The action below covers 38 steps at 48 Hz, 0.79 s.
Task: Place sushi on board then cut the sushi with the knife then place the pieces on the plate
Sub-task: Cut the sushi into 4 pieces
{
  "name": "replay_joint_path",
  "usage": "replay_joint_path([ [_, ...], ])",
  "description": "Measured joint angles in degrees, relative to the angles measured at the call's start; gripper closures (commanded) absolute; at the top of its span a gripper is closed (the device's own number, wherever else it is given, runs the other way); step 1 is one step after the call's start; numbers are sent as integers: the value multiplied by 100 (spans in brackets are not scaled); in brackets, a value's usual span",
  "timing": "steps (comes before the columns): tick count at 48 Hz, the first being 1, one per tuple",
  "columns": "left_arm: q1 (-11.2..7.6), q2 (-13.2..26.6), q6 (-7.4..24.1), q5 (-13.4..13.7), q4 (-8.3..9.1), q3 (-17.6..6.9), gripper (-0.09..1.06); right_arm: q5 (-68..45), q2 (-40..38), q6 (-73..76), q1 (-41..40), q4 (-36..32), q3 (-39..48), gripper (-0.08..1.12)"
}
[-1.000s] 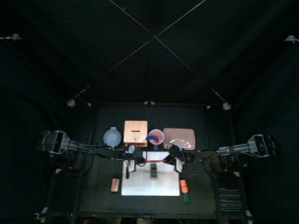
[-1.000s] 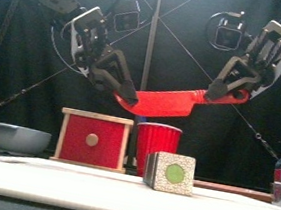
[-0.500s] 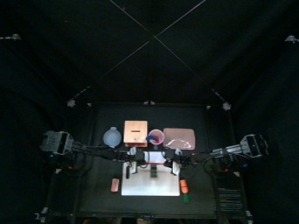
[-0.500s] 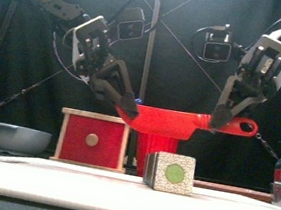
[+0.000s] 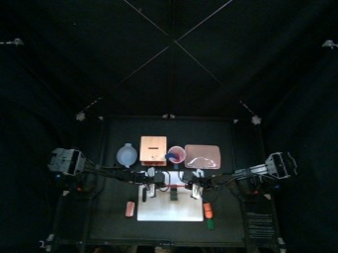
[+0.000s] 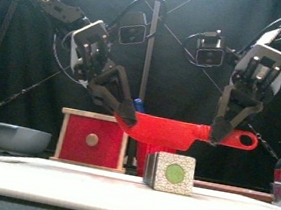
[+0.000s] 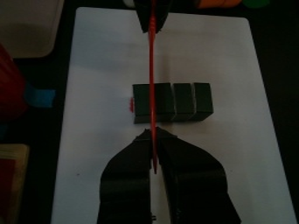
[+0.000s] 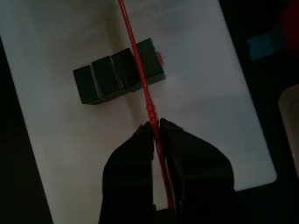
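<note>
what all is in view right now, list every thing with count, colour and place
cutting board: one, white, front middle of the table
sushi roll: one, dark green blocks, on the board
knife: one, red, held above the roll
wooden box: one, pale with a red drawer front, behind the board on the left
bowl: one, blue-grey, left of the box
cup: one, red, between box and tray
tray: one, pink, back right
small toys: three, two orange and one green, one left of the board and two right of it
left tool: shut on the knife's blade end
right tool: shut on its handle end
</note>
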Motion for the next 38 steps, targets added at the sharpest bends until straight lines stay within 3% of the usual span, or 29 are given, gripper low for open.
replay_joint_path([
  [11, -44, 9, 9, 79, -132, -9, 55, 0, 18, 0, 35, 0, -9, 82],
  [38, -44, 229, 0, 62, -132, -53, 55, 0, 53, 0, 44, -35, -9, 82],
])
